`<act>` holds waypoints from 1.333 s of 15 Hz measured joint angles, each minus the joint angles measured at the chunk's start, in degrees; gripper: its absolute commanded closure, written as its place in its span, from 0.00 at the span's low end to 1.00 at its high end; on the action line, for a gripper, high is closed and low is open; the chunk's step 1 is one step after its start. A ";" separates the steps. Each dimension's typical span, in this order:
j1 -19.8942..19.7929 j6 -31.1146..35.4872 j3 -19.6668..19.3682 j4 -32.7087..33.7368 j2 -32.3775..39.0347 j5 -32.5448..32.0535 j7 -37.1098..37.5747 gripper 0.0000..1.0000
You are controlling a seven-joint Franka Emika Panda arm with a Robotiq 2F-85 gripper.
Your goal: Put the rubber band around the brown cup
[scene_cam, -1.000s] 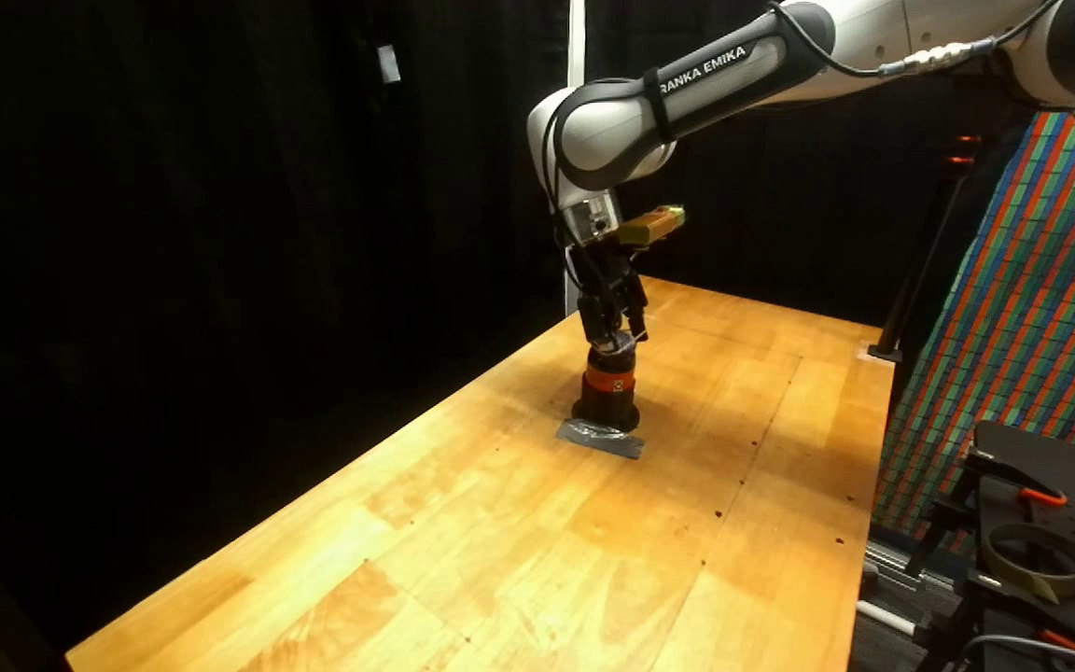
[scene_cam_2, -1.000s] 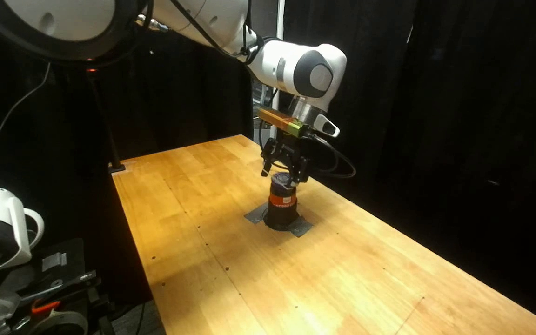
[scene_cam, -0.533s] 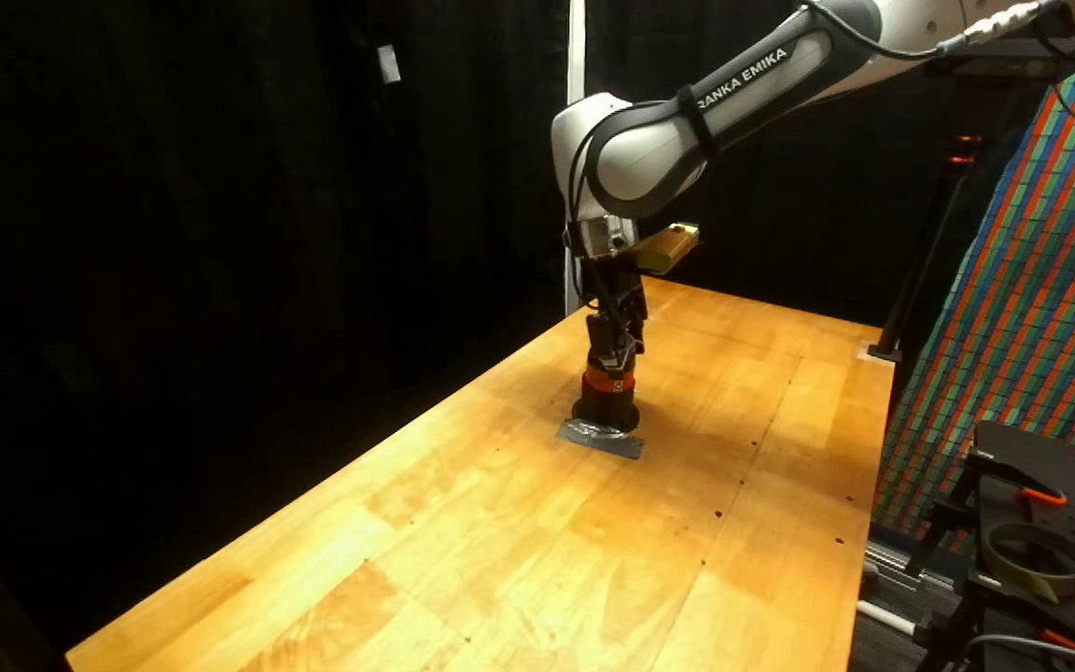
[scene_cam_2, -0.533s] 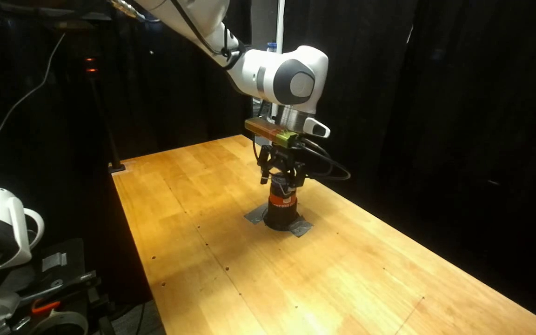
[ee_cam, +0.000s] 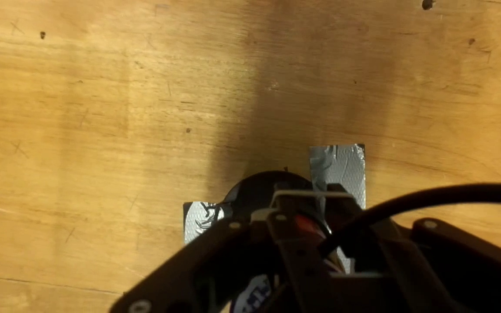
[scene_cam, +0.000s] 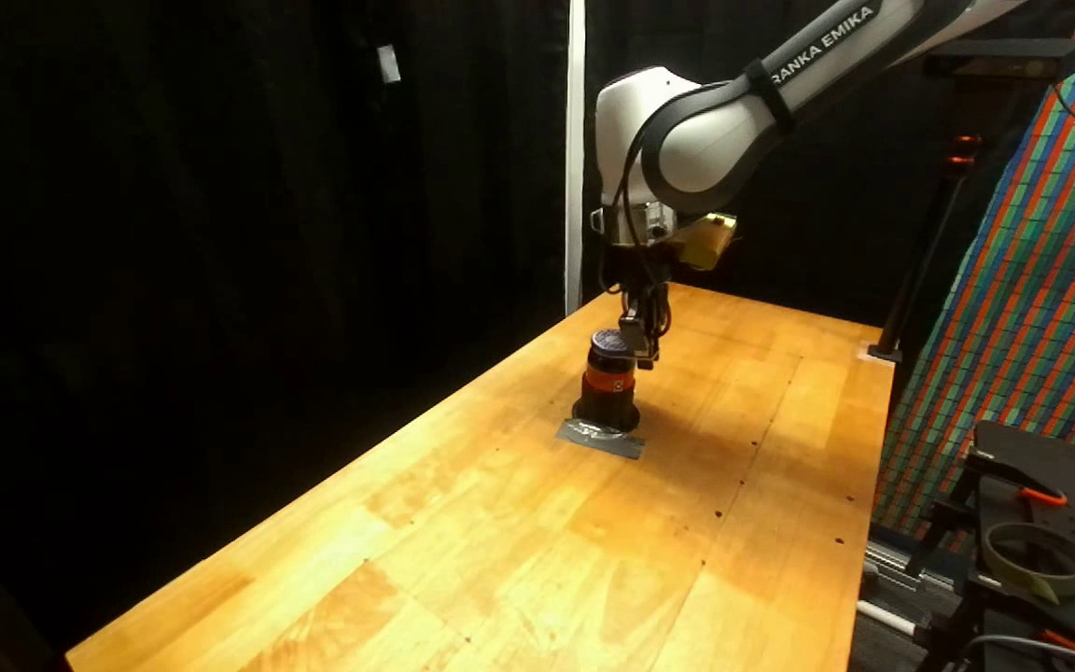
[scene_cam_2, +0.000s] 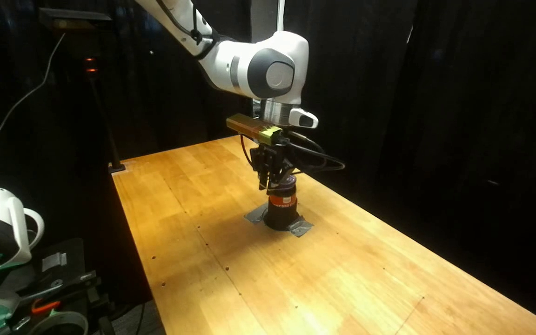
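- In the wrist view, nearest: thick black curved cable. Worth keeping clear of the work.
- Behind it: black two-fingered mechanical gripper, with a modest gap between fingers and no object visibly clamped there.
- Across the fingertips: thin, pale, looped rubber band, running straight from tip to tip. Probably held by stretch alone; hold the spread or risk a slip.
- Just beside the tips: dark brown, nearly black, orange-striped cylindrical cup, material unclear, standing upright. Gripper off to one side of its top, not centred, in both exterior views. Contact not possible to judge. Unclear, too: loop already past the far rim, or only on the fingers.
- Step in hand, by judgement: working the loop over the rim and down the wall. If caught on the far side, lower level along the near wall, then slide fingers out gently. If not, lift, centre, widen past the rim, descend straight.
- At the cup's foot: flat silver-grey strips of duct tape. Likely a help against tipping; pull modestly all the same.
- Underneath: broad honey-coloured wooden table. Stop short of pressing tips into it.
- Far back: hanging black cloth curtain, of no bearing on the step.
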 measured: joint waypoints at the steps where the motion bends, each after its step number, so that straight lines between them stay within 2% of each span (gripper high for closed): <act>1: 0.00 2.18 0.10 -2.03 -1.13 0.05 0.00 0.94; 2: 0.00 4.62 0.20 -4.14 -2.22 0.07 0.00 0.96; 3: 0.04 7.44 0.24 -6.26 -3.24 0.06 0.02 0.91; 5: 0.07 13.79 0.23 -10.63 -5.21 0.06 0.07 0.91; 13: 0.26 47.52 -1.33 -28.74 -11.74 -1.74 1.96 0.91; 20: 2.39 68.57 -4.95 -38.22 -12.72 -3.32 2.40 0.91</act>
